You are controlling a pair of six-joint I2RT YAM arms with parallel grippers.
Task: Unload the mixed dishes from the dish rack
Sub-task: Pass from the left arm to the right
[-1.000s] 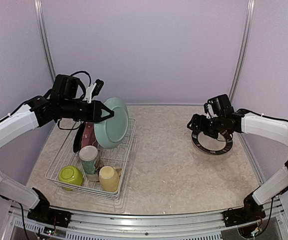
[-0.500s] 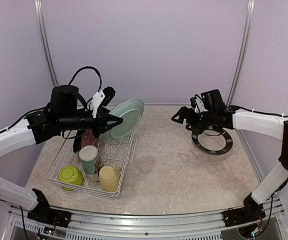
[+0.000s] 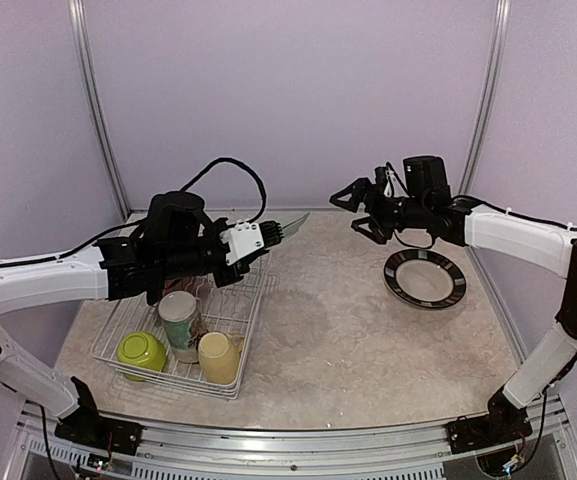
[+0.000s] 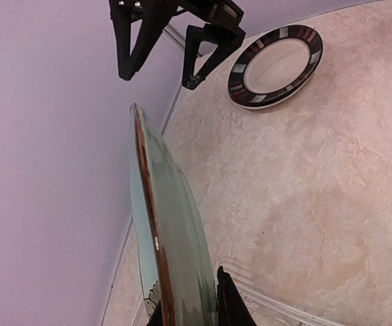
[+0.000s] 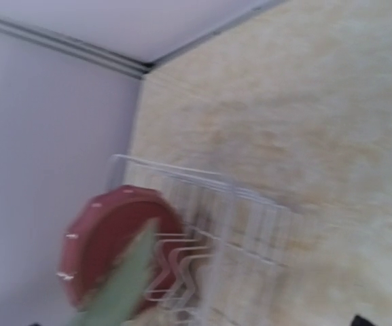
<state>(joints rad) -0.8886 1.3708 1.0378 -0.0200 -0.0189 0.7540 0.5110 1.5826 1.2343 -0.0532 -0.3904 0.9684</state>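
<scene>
Left fingers (image 4: 227,300) clenched on the rim of the green plate (image 4: 172,238), held edge-on in the air near the far corner of the dish rack (image 3: 108,338); right fingers (image 4: 128,42) spread wide, grasping nothing, facing the plate; striped plate (image 3: 425,278) flat on the table (image 3: 338,330); lime-green bowl (image 3: 141,352), yellow mug (image 3: 218,357), floral mug (image 3: 179,318) and dark red plate (image 5: 104,238) in the rack.
</scene>
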